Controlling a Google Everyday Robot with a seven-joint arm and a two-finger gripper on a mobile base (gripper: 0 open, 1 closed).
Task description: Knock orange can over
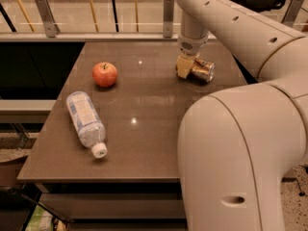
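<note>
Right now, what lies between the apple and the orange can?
In the camera view, only the gripper, set low right beside the orange can; from it across to the apple the tabletop is bare.

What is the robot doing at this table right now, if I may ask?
The robot's arm reaches over the table, its gripper right against the orange can near the far right edge. The can appears to lie on its side, so the knock looks done. A red apple and a clear bottle, lying flat, sit apart on the left.
</note>
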